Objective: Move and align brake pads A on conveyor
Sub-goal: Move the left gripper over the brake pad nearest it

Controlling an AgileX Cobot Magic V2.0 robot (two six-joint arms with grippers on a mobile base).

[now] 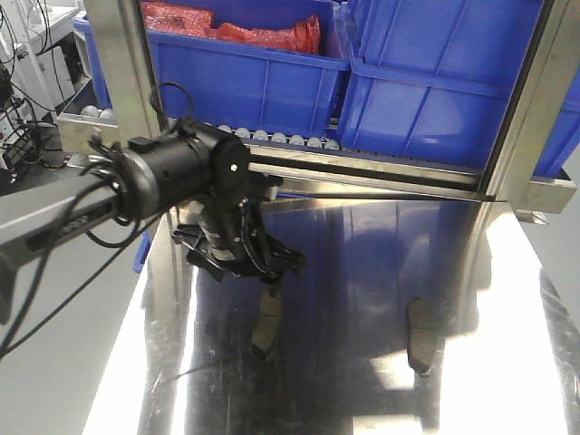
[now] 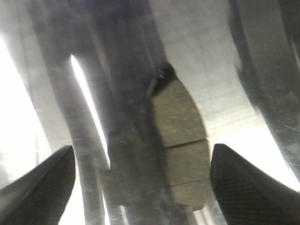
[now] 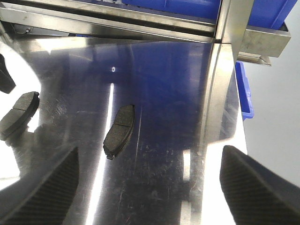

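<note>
Black cylindrical left arm [image 1: 177,163], looped black cables [image 1: 107,168], dark woven-textured claw fingers [image 2: 243,187].

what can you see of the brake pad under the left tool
The brake pad is a flat, curved slab with a dull olive-grey face, a thin groove across its middle and a small dark tab at one end. It lies face up on the shiny steel table, which mirrors it, below the fingers of the open left tool; neither finger appears to touch it.
</note>
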